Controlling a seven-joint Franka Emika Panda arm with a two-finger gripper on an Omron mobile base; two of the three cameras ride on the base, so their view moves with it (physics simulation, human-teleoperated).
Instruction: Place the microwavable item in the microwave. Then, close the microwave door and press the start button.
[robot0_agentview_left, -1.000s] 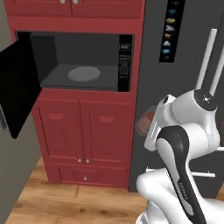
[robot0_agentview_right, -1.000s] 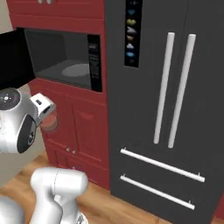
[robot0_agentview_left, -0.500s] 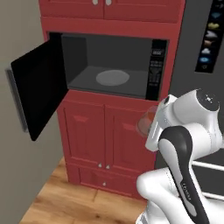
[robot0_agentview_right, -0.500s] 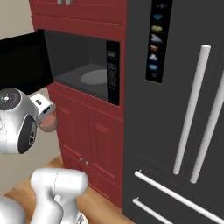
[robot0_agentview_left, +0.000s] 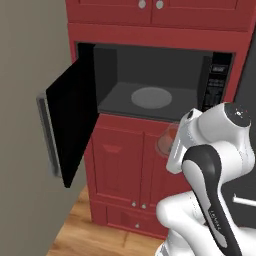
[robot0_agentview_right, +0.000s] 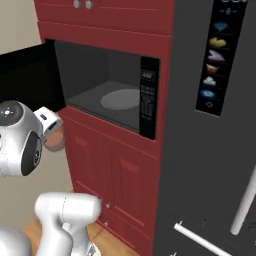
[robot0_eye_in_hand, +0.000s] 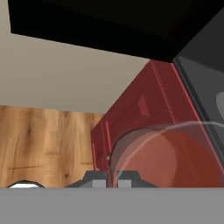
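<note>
Hand view, gripper (robot0_eye_in_hand: 112, 177) clamped on cup (robot0_eye_in_hand: 168, 157) of reddish contents, microwave (robot0_agentview_left: 150, 82) holding bare turntable (robot0_agentview_left: 151, 97)

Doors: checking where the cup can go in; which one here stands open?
The black microwave door, swung out left; the red cabinet doors below are shut.

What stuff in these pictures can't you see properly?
- Gripper: in the hand view, its fingers are hidden below the tips by the grey hand body.
- Cup: in the left base view, partly hidden behind the arm.
- Key panel: in the right base view, buttons too small to read.
</note>
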